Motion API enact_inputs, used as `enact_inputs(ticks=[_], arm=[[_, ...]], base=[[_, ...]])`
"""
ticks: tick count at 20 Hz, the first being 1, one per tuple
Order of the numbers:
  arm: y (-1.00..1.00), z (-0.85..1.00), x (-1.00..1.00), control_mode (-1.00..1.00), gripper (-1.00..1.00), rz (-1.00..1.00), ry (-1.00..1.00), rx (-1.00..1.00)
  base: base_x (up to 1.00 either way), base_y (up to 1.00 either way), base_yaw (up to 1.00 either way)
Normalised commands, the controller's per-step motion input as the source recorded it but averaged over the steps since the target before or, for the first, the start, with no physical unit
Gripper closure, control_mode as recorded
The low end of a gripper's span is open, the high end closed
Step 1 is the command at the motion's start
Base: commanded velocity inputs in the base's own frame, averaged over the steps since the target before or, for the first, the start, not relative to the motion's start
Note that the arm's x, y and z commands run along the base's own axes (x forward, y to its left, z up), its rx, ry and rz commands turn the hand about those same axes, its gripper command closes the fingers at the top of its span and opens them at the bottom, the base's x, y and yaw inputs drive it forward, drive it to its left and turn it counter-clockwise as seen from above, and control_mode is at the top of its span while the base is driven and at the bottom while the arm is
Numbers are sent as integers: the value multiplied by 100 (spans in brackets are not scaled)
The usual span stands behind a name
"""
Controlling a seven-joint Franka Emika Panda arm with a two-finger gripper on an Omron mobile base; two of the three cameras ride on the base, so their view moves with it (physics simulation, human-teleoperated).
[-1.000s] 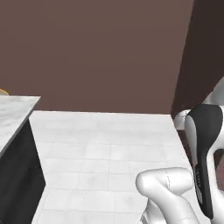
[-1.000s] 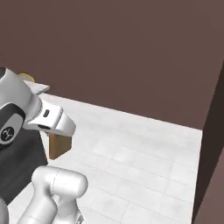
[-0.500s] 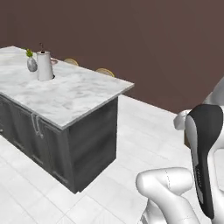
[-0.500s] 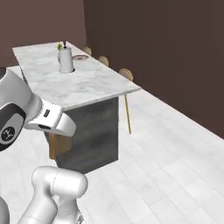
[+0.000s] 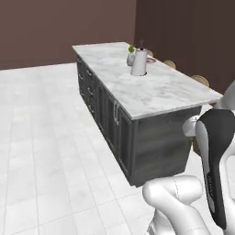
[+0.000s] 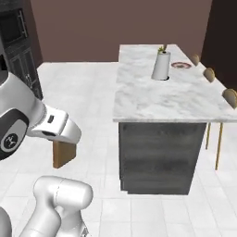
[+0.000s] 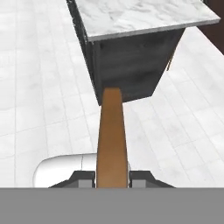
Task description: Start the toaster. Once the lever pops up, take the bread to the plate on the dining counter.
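My gripper (image 7: 112,177) is shut on the bread (image 7: 112,135), a brown toast slice seen edge-on that sticks out ahead of the two fingertips. From the right base view the bread (image 6: 64,154) hangs below the white hand, high over the floor. The dining counter (image 5: 156,89) (image 6: 157,99) (image 7: 131,15) stands in front of me, its narrow end towards the hand. The plate (image 5: 150,60) (image 6: 181,65) lies at the counter's far end, beyond a pale jug. The toaster and its lever are out of view.
A pale jug (image 5: 139,62) (image 6: 161,65) and a small vase with a green sprig (image 5: 131,56) stand near the plate. Tan stools (image 5: 200,80) (image 6: 230,95) line the counter's far side. White tiled floor (image 5: 46,137) spreads to the left. Dark cabinets (image 6: 18,41) rise at far left.
The base has moved and turned, so the whole picture has shifted: the dining counter came into view and is now more central. The bread stays in the shut gripper.
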Motion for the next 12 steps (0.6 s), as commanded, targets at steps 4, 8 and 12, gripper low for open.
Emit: enact_inputs(ticks=[4, 8, 12], arm=[[0, 0, 0, 100, 100, 0, 0, 0], [0, 0, 0, 100, 100, 0, 0, 0], [0, 0, 0, 100, 100, 0, 0, 0]], base=[[9, -84, 49], [0, -100, 32], [0, -100, 26]])
